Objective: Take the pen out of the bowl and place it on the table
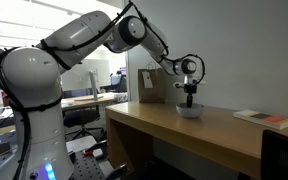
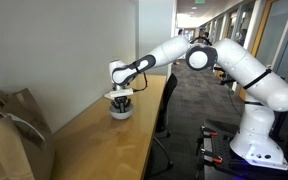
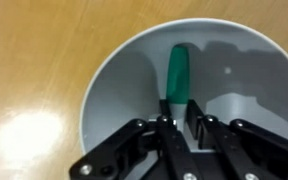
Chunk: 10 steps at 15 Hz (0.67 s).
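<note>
In the wrist view's centre, the green pen (image 3: 177, 70) is between the gripper's fingers inside the white bowl (image 3: 114, 90).

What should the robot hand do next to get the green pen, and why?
Probably squeeze the gripper shut on the green pen. In the wrist view its fingers sit either side of the pen's lower end inside the white bowl; I cannot tell if they grip it.
</note>
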{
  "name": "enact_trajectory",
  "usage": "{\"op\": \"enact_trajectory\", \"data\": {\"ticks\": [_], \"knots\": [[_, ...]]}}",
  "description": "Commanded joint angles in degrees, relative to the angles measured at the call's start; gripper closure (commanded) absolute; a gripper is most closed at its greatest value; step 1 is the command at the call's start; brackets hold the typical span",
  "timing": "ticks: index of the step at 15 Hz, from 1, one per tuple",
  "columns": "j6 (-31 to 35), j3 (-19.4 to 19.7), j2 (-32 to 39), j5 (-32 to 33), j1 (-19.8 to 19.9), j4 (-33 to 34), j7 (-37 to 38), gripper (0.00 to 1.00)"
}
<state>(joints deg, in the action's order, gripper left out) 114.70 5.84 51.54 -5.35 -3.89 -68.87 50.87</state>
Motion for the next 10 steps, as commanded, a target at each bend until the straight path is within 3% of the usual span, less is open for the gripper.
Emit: {"op": "enact_trajectory", "data": {"ticks": [1, 10], "knots": [[-1.47, 0.61, 0.13, 0.4, -0.33, 1.26, -0.9, 0.98], [-2.15, 1.2, -5.92, 1.82, -1.25, -1.81, -0.25, 0.95]]}}
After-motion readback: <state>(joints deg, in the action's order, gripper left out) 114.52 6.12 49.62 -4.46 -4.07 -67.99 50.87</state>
